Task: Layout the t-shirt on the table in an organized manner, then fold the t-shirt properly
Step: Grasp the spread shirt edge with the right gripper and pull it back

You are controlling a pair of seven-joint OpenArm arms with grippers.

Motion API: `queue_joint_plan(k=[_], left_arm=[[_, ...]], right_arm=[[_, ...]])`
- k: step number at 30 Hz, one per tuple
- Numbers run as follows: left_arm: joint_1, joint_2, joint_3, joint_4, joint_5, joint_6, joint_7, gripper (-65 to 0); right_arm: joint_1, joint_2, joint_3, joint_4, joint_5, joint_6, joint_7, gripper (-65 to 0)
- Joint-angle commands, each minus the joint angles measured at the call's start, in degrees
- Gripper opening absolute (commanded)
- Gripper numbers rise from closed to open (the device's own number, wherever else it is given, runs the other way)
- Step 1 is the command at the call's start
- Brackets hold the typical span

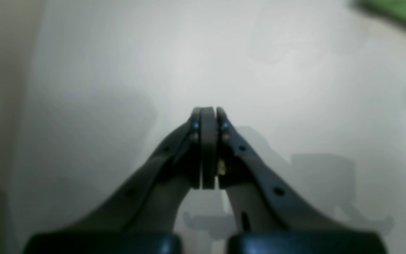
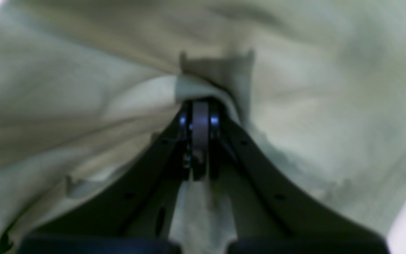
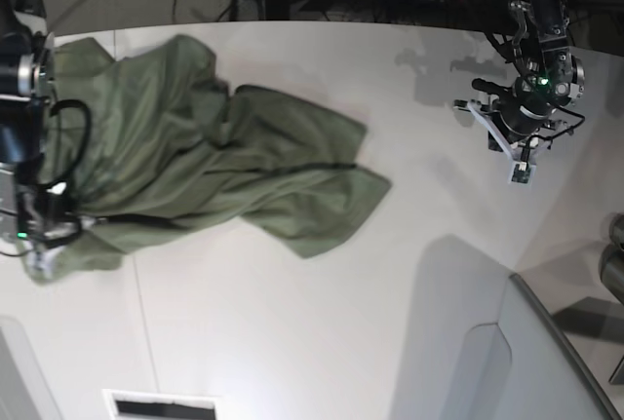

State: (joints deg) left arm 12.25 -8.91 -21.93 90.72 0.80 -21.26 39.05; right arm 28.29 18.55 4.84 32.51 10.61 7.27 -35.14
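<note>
Base view: left end effector [image 3: 522, 174] downward

The t-shirt [image 3: 195, 147] lies bunched on the counter [image 3: 429, 215], spreading from the left edge of the base view to about the middle. One part of it reaches toward the centre. The right arm's jaws [image 3: 41, 262] are at the t-shirt's left end, over its near portion. The left arm's jaws [image 3: 521, 172] are over the counter on the right side, well apart from the cloth. In front of them, at the lower right, is an angled panel [image 3: 497, 362].
</note>
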Motion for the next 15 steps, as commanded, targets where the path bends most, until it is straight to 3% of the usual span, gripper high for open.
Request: queue_joint_plan(k=[1,4,8,10,13,15], left_arm=[[-0.4,-0.6,0.1,1.1,-0.2,0.1,-0.9,-65.0],[-0.4,-0.5,0.2,0.8,-0.2,0.1,-0.9,-65.0],[-0.4,-0.6,-0.1,0.8,-0.2,0.1,-0.9,-65.0],[-0.4,-1.0,-0.5,0.8,-0.2,0.1,-0.9,-65.0],[1.4,-3.1,-3.9,0.8,-0.6,0.1,-0.9,-65.0],[2.2,-3.8,-6.7,0.6,-0.2,0.0,-0.9,-65.0]], right_arm=[[2.2,1.1,1.4,1.8,0.2,0.2,-0.2,-65.0],[0.1,0.6,3.0,9.3,0.3,0.2,-4.6,-65.0],[-12.3,-4.2,2.8,35.5,0.3,0.2,-6.1,-64.8],[-19.0,-7.4,0.9,49.3,0.3,0.7,-8.3,-60.8],[-25.8,-9.1,-12.3,63.1,0.2,3.3,-15.5,-46.8],[-27.8,-9.1,-22.2,66.5,0.2,3.0,-16.2,-41.7]])
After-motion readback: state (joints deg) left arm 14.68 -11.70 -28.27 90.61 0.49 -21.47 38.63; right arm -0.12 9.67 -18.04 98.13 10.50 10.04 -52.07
